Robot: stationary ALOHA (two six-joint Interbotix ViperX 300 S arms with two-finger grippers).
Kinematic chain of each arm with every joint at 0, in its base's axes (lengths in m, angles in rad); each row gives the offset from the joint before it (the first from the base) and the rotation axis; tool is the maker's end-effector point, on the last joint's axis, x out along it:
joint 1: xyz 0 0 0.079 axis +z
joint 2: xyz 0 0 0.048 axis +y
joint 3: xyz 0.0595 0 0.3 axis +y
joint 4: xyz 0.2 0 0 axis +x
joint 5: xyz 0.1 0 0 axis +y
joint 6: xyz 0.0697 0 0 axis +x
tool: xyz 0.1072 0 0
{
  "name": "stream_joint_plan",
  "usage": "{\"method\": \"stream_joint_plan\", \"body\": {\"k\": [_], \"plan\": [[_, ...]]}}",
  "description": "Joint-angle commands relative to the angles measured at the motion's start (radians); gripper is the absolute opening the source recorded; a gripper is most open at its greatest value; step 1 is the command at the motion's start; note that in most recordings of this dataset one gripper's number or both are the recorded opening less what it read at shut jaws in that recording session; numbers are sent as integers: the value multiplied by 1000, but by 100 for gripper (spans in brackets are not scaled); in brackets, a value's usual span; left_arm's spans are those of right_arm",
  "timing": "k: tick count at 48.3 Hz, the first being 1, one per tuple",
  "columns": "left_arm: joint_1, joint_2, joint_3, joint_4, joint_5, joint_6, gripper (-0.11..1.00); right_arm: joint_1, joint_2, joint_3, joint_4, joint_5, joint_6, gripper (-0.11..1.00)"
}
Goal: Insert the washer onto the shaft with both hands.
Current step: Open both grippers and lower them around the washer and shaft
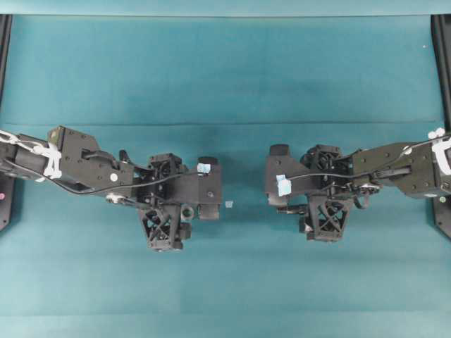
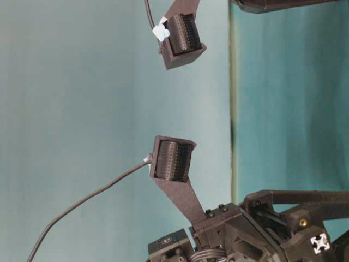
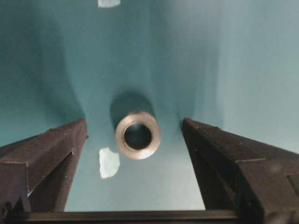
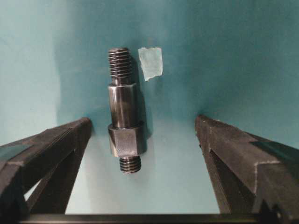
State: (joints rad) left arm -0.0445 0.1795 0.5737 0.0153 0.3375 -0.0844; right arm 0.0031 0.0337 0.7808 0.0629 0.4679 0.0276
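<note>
Both arms are at the picking-up step. The left gripper (image 3: pixel 135 154) is wide open around the washer (image 3: pixel 138 135), which sits on the cloth. The right gripper (image 4: pixel 142 154) is wide open around the shaft (image 4: pixel 124 109), probably lying flat. Next, each should close gently.

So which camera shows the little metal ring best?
The left wrist camera. The ring sits big and centred there, its hole showing, between the open fingers. The overhead camera shows only a tiny grey ring beside the left arm. The table-level and right wrist cameras don't show it.
</note>
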Motion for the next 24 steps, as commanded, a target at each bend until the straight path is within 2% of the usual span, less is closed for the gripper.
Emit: {"method": "stream_joint_plan", "body": {"k": [1, 24], "plan": [[-3, 2, -6, 2, -11, 0, 90, 9, -6, 5, 3, 5, -8, 89], [-5, 5, -6, 2, -12, 0, 90, 9, -9, 8, 0, 38, -9, 88]]}}
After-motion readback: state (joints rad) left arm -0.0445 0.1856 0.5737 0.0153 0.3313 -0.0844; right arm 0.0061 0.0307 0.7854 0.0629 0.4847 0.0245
